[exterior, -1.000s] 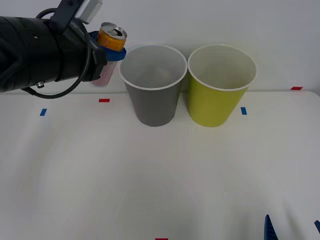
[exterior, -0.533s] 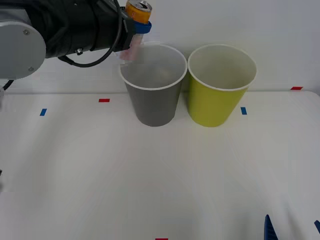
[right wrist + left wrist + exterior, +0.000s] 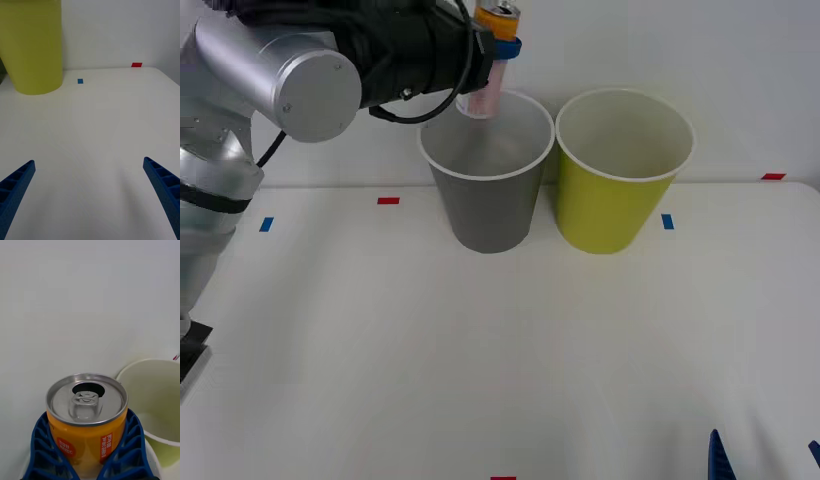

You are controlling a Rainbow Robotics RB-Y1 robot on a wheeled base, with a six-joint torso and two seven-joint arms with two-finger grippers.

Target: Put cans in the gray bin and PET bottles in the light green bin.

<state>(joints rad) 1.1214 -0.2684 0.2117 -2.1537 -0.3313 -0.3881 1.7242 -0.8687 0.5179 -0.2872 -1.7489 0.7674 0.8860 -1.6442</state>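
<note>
Can is held up in the air by the left gripper, above the back-left part of the rim of the gray bin. It is slightly tilted, with the silver top up and the pale pink lower end pointing down toward the opening of the bin. In the left wrist view the blue ribbed fingers wrap closely around both sides of the orange body of the can, just under the top, where the pull-tab opening is visible. The black and silver left arm reaches in from the left side of the table.

Beside the gray bin, on its right and nearly touching it, stands the light green bin. Both bins are upright at the far side of the table, near the wall.

The right gripper waits low over the near right part of the table. Its two blue fingers are spread wide apart and hold nothing. The light green bin is well ahead of it. Small red and blue tape marks lie on the table surface.
</note>
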